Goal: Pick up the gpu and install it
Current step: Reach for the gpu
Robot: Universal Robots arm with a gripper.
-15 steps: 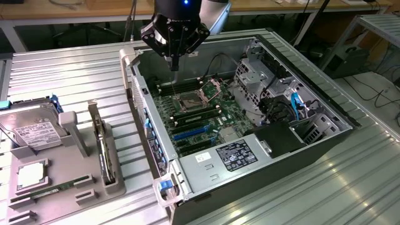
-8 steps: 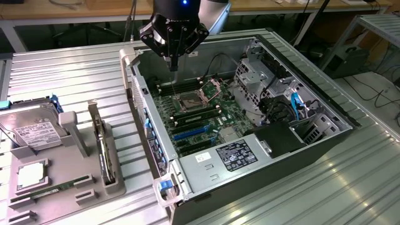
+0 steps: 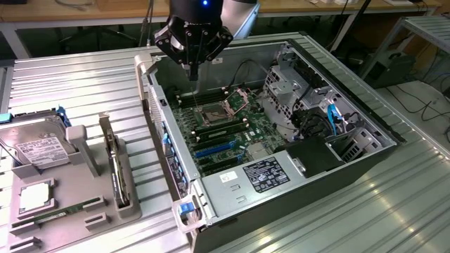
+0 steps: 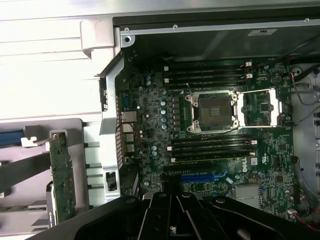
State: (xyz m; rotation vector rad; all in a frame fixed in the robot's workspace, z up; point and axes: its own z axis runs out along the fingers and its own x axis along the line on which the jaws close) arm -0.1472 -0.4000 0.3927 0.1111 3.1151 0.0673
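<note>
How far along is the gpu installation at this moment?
Nothing looks done: the gpu stands upright in the grey holder beside the computer case. The hand, shut and empty, hangs over the motherboard. Pickup and installing are both left.

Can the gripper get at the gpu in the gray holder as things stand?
Probably yes. The gpu stands on edge in the gray holder beside the computer case, with nothing over its upper edge. The gripper hangs shut above the open case, so the way across looks free.

A lab; opened computer case (image 3: 281, 205) on metal table (image 3: 84, 89); workbench (image 3: 119, 10) behind.
</note>
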